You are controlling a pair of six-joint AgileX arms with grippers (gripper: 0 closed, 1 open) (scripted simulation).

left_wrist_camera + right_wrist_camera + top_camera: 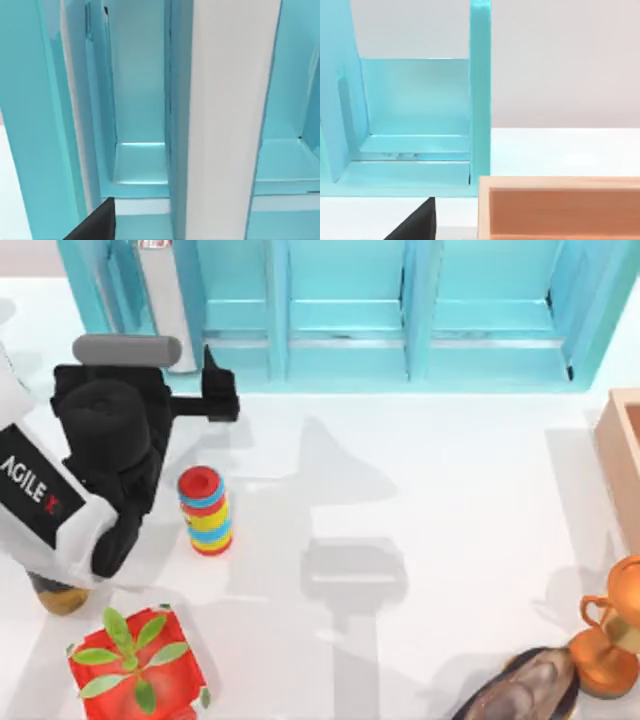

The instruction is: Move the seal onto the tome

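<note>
Two grippers: the left gripper (215, 392) is at work at the back left of the table; a dark edge of the right gripper (415, 224) shows in its own wrist view.
Left gripper, grip: I cannot tell how wide it stands, nor whether it has hold of anything.
Left gripper, place: just in front of the light-blue shelf (400, 310), pointing towards its left bays; in the left wrist view the shelf's walls and a white upright panel (225, 120) stand close ahead.
Right gripper, grip: cannot be told.
Right gripper, place: facing the shelf's end bay (415, 105) and the near wall of a pale wooden box (560, 207), with the white table (560, 150) between them.
Left arm: its black body with white casing (90, 480) lies over the table's left side.
Seal: a tan-brown bit (60, 597) peeks out from under the left arm near the left edge; I cannot tell whether that is the seal.
Ring stack (205, 510): red, blue and yellow rings, upright, just beside the left arm.
Plant pot (135, 665): red, with green leaves, at the front left.
Grey-white book-like block: upright in the shelf's left part.
Trophy (610, 635): orange-bronze, at the front right.
Dark lump (525, 690): glossy, touching or just beside the trophy's base.
Wooden box, top view (622, 455): at the right edge.
</note>
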